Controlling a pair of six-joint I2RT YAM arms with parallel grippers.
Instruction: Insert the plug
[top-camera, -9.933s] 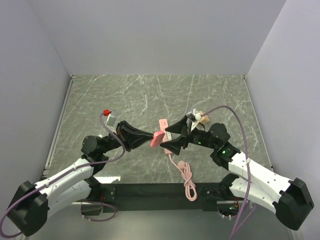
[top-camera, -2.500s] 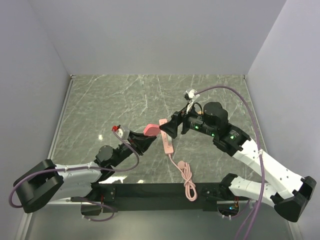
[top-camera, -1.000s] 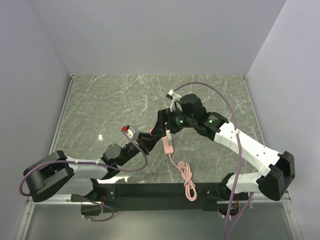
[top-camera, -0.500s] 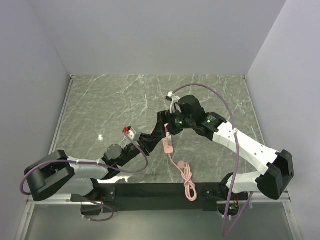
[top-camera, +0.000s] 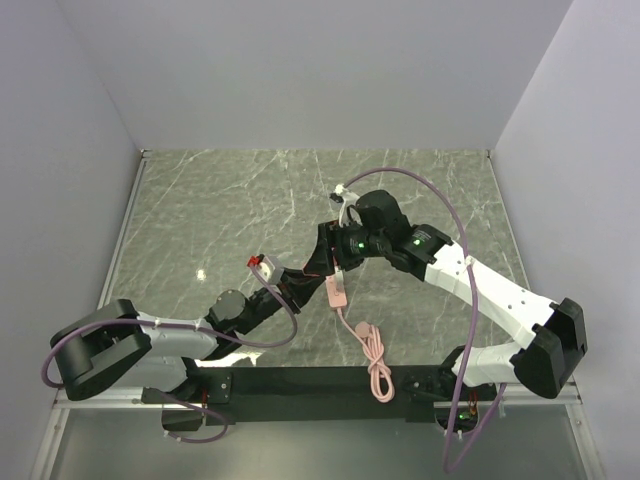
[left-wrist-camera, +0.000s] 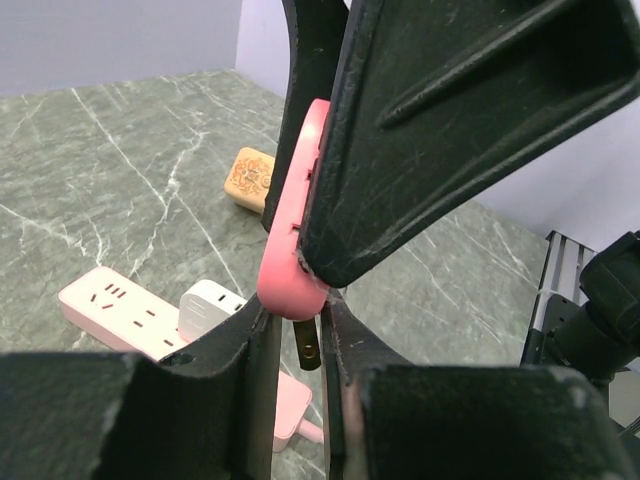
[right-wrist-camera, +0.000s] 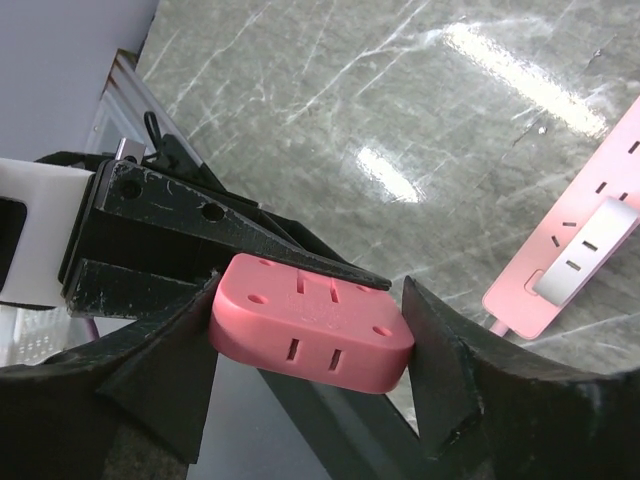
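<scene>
Clamping the plug (right-wrist-camera: 300, 335), left gripper (left-wrist-camera: 300, 330) and right gripper (right-wrist-camera: 308, 300) both closed on it, above power strip (right-wrist-camera: 600, 170)

Plug (right-wrist-camera: 305, 335) was coral pink, plain, slots dark; prong (left-wrist-camera: 308, 347) dull dark metal. Power strip (left-wrist-camera: 120, 305) was pale pink, cord (top-camera: 375, 362) same pink. Adapter (left-wrist-camera: 212, 303) on strip was white. Cube (left-wrist-camera: 250, 178) was tan, brown ornament on top. Table (top-camera: 220, 200) was grey-green marble, white veins. Left gripper (left-wrist-camera: 298, 345) and right gripper (right-wrist-camera: 310, 350) were black, edges scuffed grey. Arm shells (top-camera: 500, 300) white, cables (top-camera: 400, 170) purple. Walls (top-camera: 300, 70) pale lilac-grey.
</scene>
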